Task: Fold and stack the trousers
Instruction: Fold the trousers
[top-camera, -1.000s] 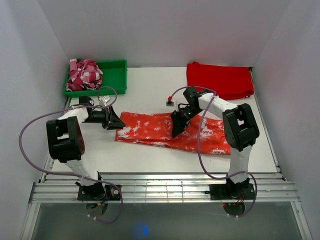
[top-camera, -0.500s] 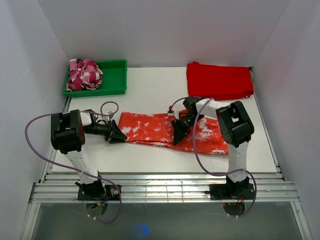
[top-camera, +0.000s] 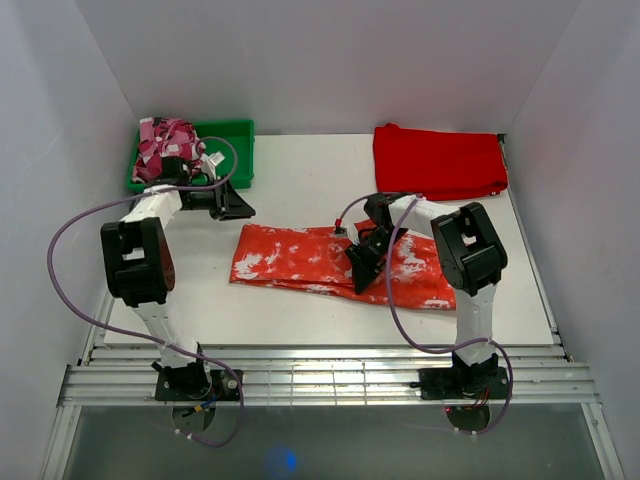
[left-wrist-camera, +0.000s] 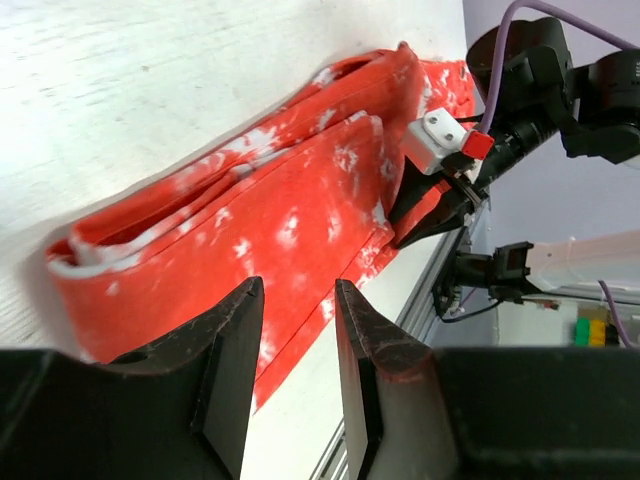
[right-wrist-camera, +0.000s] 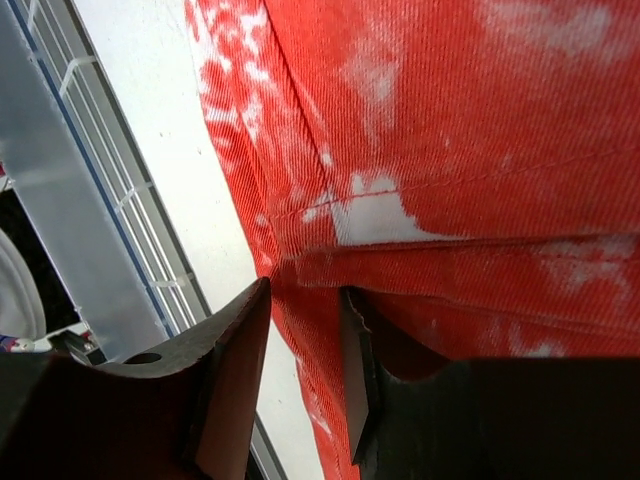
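The orange-red cloth trousers with the white speckles (top-camera: 290, 260) lie flat in a long strip across the middle of the white table (top-camera: 300, 180). The legs are doubled on each other, with the narrow end toward the left arm and the wider end under the right one. The right gripper (right-wrist-camera: 305, 300) is planted on them about mid-length, at the near edge. Its jaws stand narrow with a ridge of ribbed cloth showing in the gap, but honestly I can't tell if it has a real bite or is just pressing down.

The left gripper (left-wrist-camera: 298, 290) hangs clear of the cloth, up by the green plastic tray (top-camera: 232, 152) with the pink-and-white patterned bundle (top-camera: 168, 148) in it. Its fingers are apart, nothing between them. A plain red folded cloth (top-camera: 440, 160) sits at the back right, well apart.

My read: this is an adjustment after the leg ends were folded back crosswise. To do it well I'd want every layer in that pinch, not just the top one. I'd also have the left take the matching far edge, so the strip lifts evenly instead of dragging skew.
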